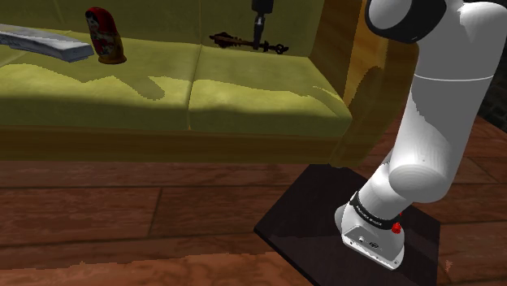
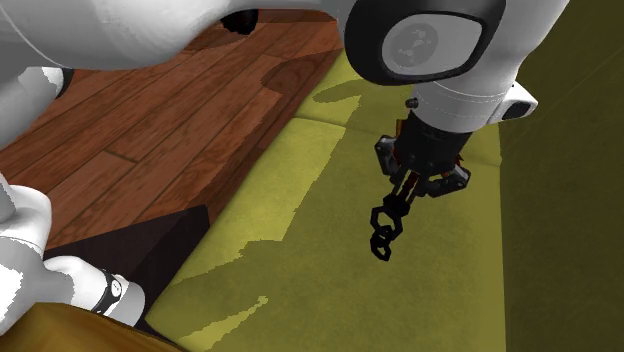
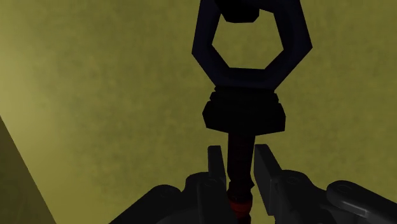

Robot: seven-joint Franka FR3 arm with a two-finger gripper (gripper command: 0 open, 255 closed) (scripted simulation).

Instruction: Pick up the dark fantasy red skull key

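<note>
The skull key (image 1: 231,39) is a dark, slim key with a red tint, seen at the back of the yellow-green sofa seat (image 1: 244,89). My black gripper (image 1: 260,39) comes down from above and is shut on the key's shaft. In the second exterior view the key (image 2: 384,228) sticks out of the gripper (image 2: 412,185) over the cushion (image 2: 300,280); I cannot tell whether it touches the cushion. In the wrist view both fingers (image 3: 215,167) clasp the shaft, and the key's hexagonal ring (image 3: 249,48) points away from my gripper (image 3: 240,170).
A red nesting doll (image 1: 106,36) and a flat grey object (image 1: 45,41) lie on the sofa toward the shoulder view's left. The sofa's armrest (image 1: 357,73) rises beside the arm. Wooden floor (image 1: 122,211) runs in front, with the dark stand (image 1: 325,236) on it.
</note>
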